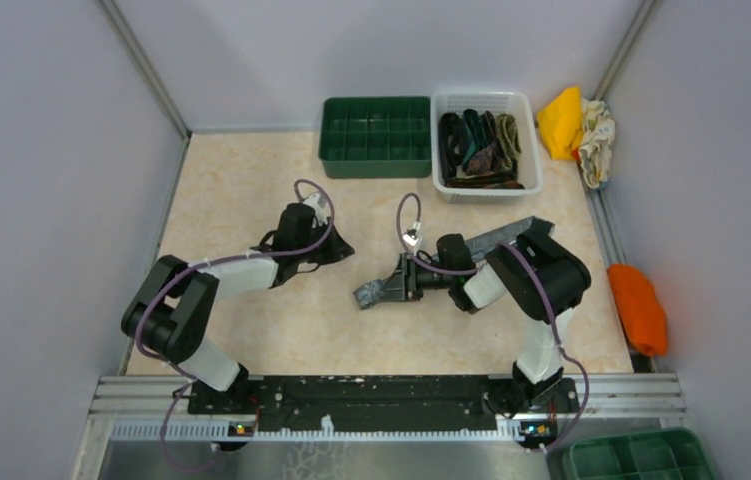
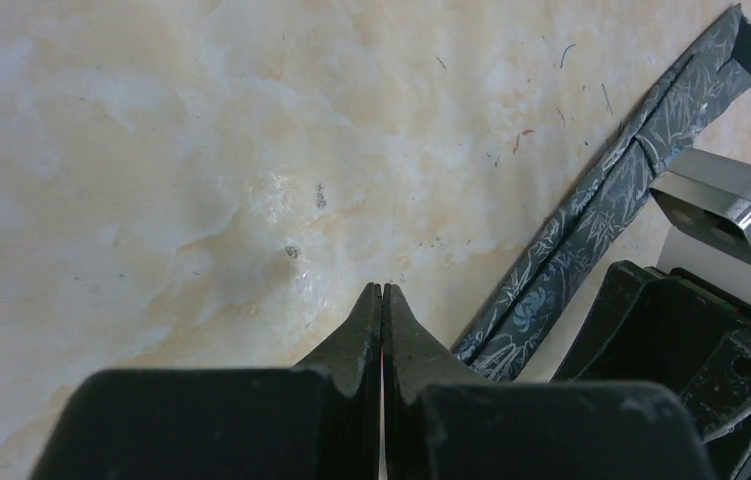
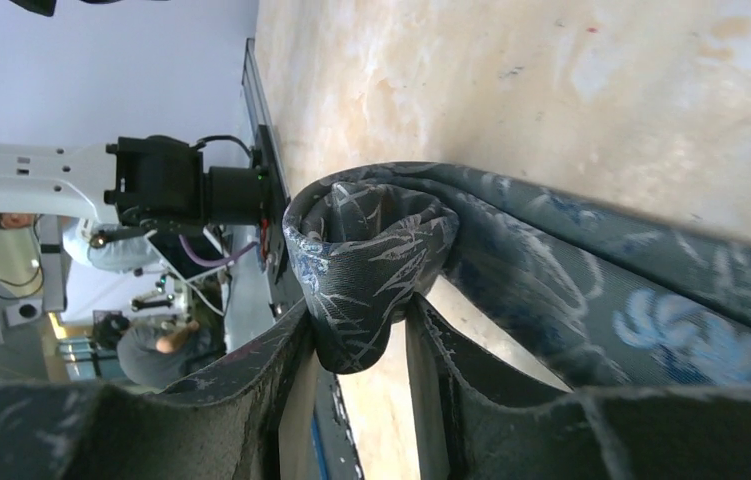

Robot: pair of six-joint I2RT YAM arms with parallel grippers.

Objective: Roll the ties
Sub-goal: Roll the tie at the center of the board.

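Note:
A grey patterned tie (image 1: 496,238) lies slanted across the table, from its wide end at the right to a curled narrow end (image 1: 371,292) at the centre. My right gripper (image 1: 398,282) is shut on that curled end. In the right wrist view the fabric forms a small coil (image 3: 371,235) pinched between the fingers (image 3: 281,350), and the rest of the tie (image 3: 591,290) trails off to the right. My left gripper (image 1: 339,247) is shut and holds nothing. It hovers over bare table left of the tie (image 2: 611,190), with its tips (image 2: 382,292) pressed together.
A white basket (image 1: 484,97) at the back holds several dark ties (image 1: 479,148). A green compartment tray (image 1: 376,135) stands beside it. A yellow cloth (image 1: 561,120) and an orange cloth (image 1: 639,305) lie at the right wall. Another green tray (image 1: 641,455) sits at the near right.

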